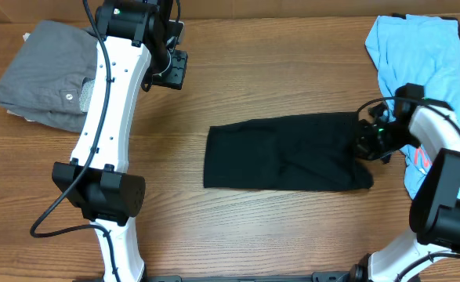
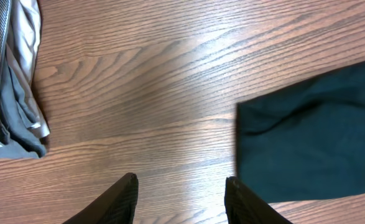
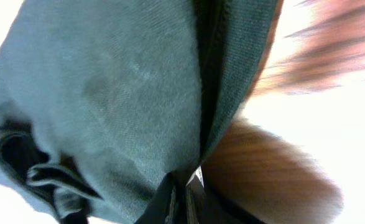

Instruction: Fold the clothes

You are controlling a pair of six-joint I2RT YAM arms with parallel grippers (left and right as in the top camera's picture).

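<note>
A dark green garment (image 1: 284,153) lies folded into a long rectangle in the middle of the table; its left end shows in the left wrist view (image 2: 313,149). My right gripper (image 1: 368,141) is at its right end, shut on the cloth edge (image 3: 145,93), with fabric pinched between the fingers (image 3: 188,186). My left gripper (image 1: 171,70) hovers over bare wood at the back left, open and empty (image 2: 181,186), well apart from the garment.
A folded grey garment pile (image 1: 49,74) sits at the back left corner and shows in the left wrist view (image 2: 11,81). A light blue garment heap (image 1: 421,63) lies at the back right, with a red-and-white print by my right arm.
</note>
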